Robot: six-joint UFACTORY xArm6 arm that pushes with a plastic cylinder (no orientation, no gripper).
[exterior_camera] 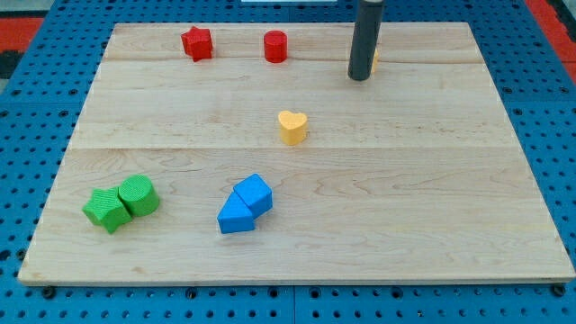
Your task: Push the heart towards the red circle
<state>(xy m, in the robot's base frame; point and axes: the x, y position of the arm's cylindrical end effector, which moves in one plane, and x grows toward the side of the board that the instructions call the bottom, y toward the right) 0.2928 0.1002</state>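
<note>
Pale wood, in long glued planks, makes up the desk [432,207], which lies on a blue pegboard dotted with holes; in the single camera view nothing on either surface carries a brand, a label or any writing that can be read. The yellow heart [292,127] sits a little above the middle of the frame, alone and apart from every other block. The red circle [275,46] stands near the upper edge, almost straight above the heart and slightly to the view's left, with a red star [197,42] further left on the same line. My tip [360,76] rests at the upper right of the frame, well apart from the heart and off to the right of the red circle; a small yellowish block seems to peek out just behind the rod, too hidden to name its shape. There are no jaws on this rod, so nothing is spread, pressed or pinched. Judging by the layout, the tip is on the wrong side for the push: it would need to come round below the heart, so the heart travels up the frame towards the circle. At the lower left a green cylinder [138,194] touches a green star-like block [107,209], and two blue blocks [245,206] lie together below centre, clear of that path.
</note>
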